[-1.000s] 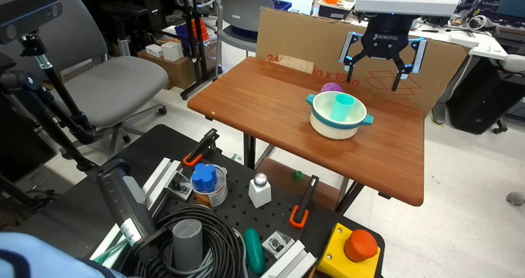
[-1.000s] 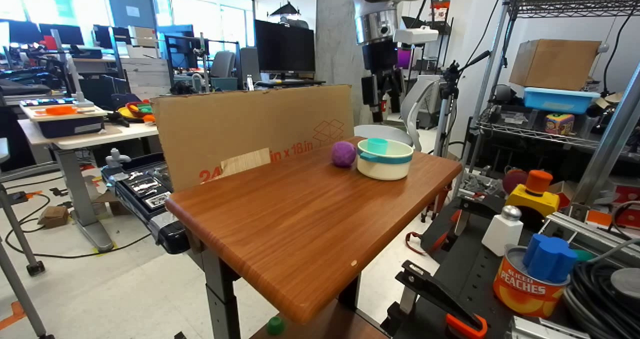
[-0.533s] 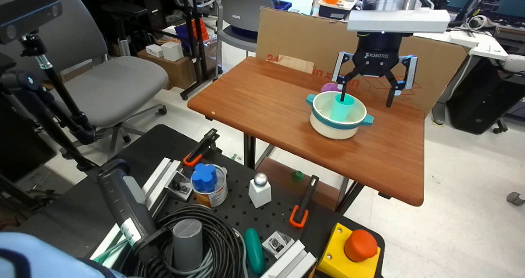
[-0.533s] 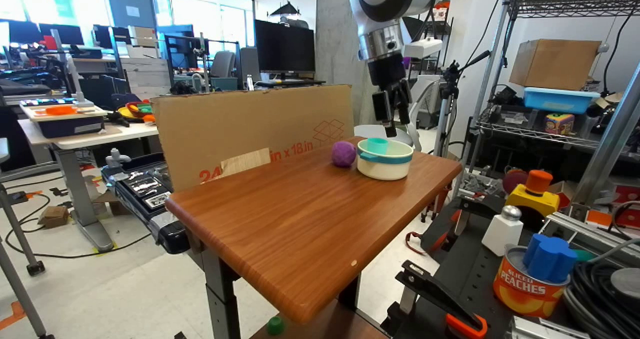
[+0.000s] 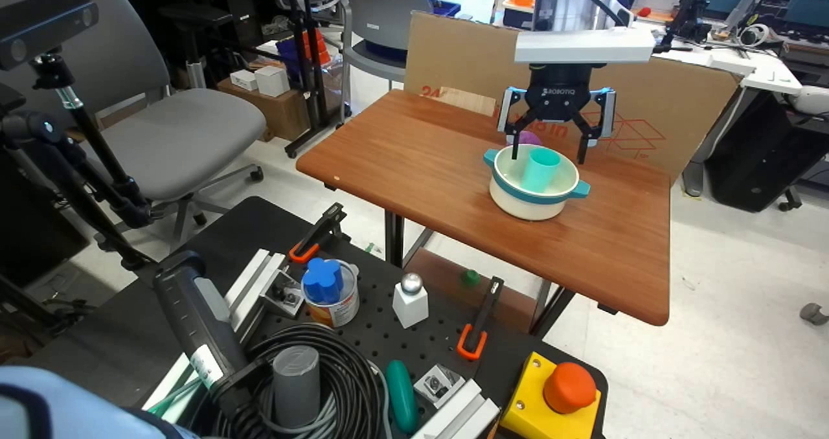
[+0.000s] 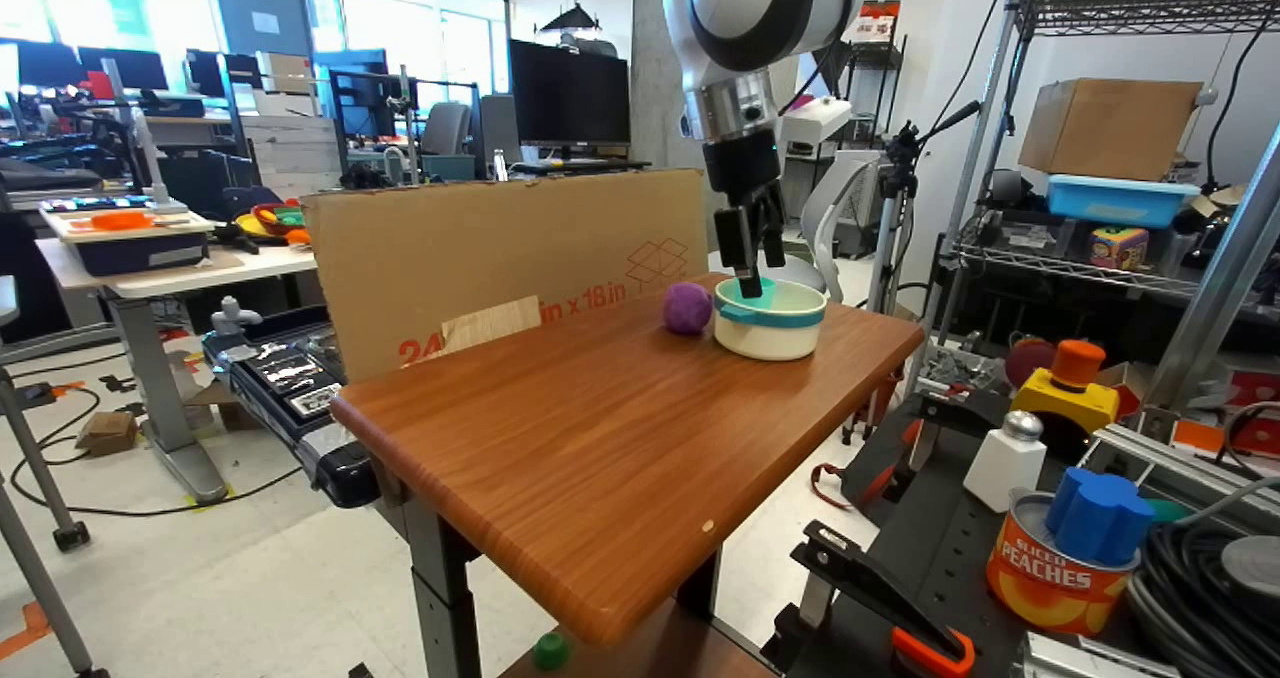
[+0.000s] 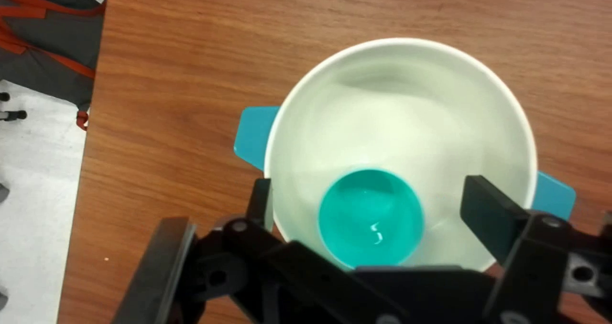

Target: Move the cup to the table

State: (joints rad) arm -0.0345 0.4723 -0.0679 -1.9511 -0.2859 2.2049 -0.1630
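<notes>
Yellow box [image 5: 537,418] with red button [image 5: 570,387] sitting in foreground on black board [image 5: 259,222]; white shaker [image 5: 410,306] standing farther back. Reddish-brown wooden tabletop [image 5: 401,147] supporting white bowl [image 5: 528,209]. Teal cup [image 5: 537,175] resting mouth-up inside bowl. Tool [image 5: 548,160] hovering over bowl, jaws standing wide apart, gripping nothing. Purple ball [image 6: 688,308] lying just beside bowl. Cardboard panel [image 5: 466,50] standing along far edge.

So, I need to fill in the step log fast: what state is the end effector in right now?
End effector: open, holding nothing; the teal cup sits ungripped inside the two-handled bowl.
</notes>
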